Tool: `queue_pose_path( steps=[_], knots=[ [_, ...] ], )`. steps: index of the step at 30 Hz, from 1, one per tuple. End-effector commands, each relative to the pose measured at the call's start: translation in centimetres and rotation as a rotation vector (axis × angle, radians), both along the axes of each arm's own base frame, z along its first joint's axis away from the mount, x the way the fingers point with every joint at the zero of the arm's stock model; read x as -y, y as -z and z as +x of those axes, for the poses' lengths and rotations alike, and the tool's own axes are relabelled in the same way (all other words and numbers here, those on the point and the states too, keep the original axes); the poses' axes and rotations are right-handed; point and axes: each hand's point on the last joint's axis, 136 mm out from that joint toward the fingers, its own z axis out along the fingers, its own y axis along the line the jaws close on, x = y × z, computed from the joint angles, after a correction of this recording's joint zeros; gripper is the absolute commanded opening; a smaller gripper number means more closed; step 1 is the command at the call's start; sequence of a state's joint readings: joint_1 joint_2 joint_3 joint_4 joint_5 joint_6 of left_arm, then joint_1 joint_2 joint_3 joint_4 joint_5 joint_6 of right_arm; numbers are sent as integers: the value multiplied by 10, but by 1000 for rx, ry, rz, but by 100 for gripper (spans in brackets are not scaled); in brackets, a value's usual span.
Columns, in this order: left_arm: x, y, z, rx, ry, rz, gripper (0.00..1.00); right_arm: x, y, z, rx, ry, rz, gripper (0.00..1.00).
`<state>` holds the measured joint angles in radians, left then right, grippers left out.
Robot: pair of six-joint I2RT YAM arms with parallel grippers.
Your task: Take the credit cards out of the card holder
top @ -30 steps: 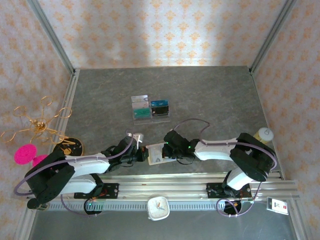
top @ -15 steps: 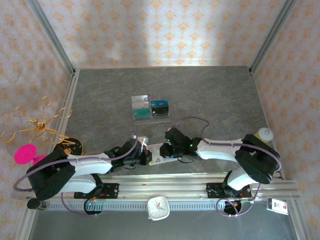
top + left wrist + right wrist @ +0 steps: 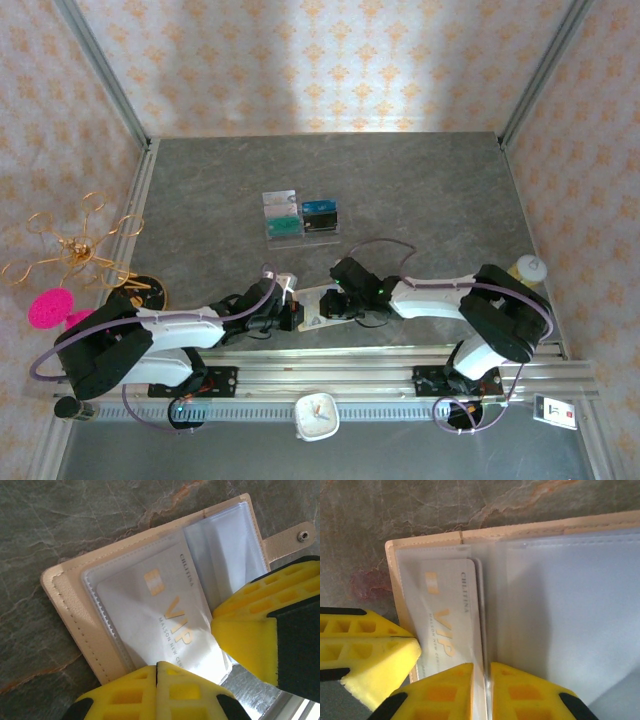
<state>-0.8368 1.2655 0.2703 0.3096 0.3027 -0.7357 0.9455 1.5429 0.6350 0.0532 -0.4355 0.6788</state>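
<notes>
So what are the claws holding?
Left gripper, shut, presses the card holder at its edge. Right gripper straddles a clear sleeve edge; grip can't be told.

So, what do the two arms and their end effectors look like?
The left arm and the right arm have white links between black joints, and a thin lilac cable loops along each. The left end effector and the right end effector carry bright yellow fingers with a grid of recesses, backed in black.
</notes>
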Motion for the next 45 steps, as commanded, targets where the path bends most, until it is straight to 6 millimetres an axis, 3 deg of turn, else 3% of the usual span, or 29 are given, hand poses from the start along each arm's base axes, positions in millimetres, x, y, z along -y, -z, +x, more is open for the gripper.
queue_pose_path(
  steps=[1,11,20,24,29,32,37,40,45],
  knots=[
    [-17,21,-7,-48,-25,68,0,-4,3,-5,-19,-18,29,15],
    [-16,18,-6,-44,-19,58,0,-4,9,-7,-39,-12,31,0],
    [-24,6,0,-16,-47,48,0,53,15,17,87,176,-229,0],
    [-22,-2,5,-4,-44,40,0,42,4,18,116,159,-205,0],
    [1,-44,19,78,-35,-73,0,28,-7,17,144,135,-175,0],
    [13,-53,24,93,-12,-98,2,19,-9,12,131,114,-142,0],
    [26,-47,26,105,15,-63,9,19,-28,19,198,138,-116,18],
    [29,-45,30,117,7,-51,13,20,-36,20,223,136,-100,20],
    [30,-39,31,129,10,-6,31,19,-36,19,168,106,-12,27]
  ],
)
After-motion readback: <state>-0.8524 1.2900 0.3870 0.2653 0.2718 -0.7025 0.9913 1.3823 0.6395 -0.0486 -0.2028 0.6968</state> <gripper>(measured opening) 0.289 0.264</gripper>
